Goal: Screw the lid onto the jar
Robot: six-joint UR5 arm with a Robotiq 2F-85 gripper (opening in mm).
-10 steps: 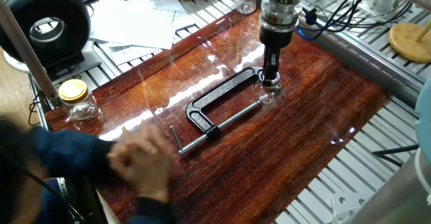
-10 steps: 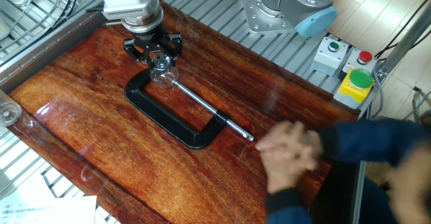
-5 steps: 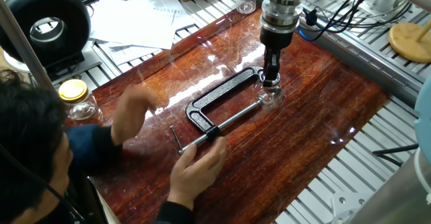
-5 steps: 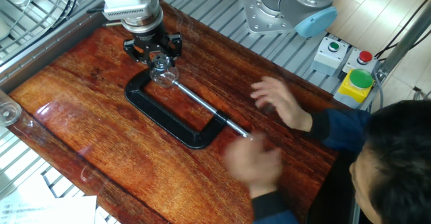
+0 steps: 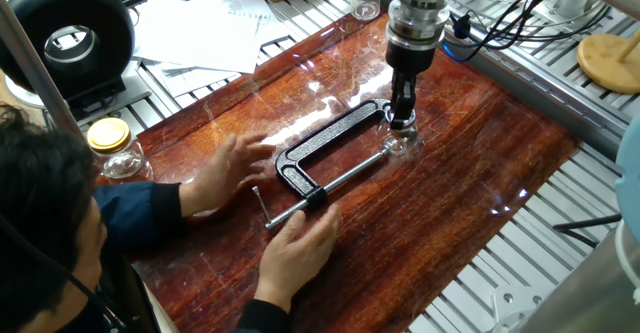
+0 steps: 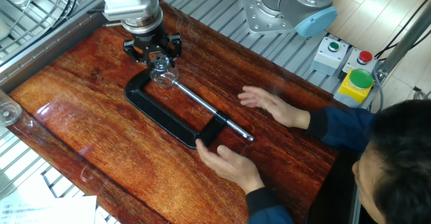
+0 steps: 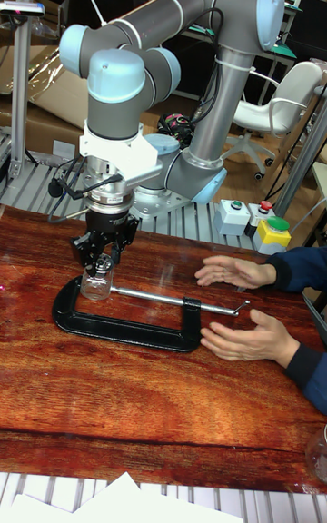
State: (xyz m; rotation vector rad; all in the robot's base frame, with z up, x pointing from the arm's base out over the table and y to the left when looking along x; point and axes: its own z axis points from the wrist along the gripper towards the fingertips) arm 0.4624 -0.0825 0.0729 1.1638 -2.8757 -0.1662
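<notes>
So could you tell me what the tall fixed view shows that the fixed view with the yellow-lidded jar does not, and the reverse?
Only the tall view shows the whole arm and the button boxes. Only the other shows the yellow lid and the black round device. Both show the gripper down on the small jar inside the black C-clamp, and the person's hands near the clamp's handle end.

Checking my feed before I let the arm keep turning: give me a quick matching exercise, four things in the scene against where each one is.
Things:
1. gripper
2. jar
3. C-clamp
4. yellow-lidded jar

Places:
A. lying flat on the wooden board, a person's hands by its screw handle
B. right over the small jar's top
C. at the board's edge, apart from the arm
D. held in the clamp's mouth, under the gripper

Pairs: 1-B, 2-D, 3-A, 4-C
</notes>
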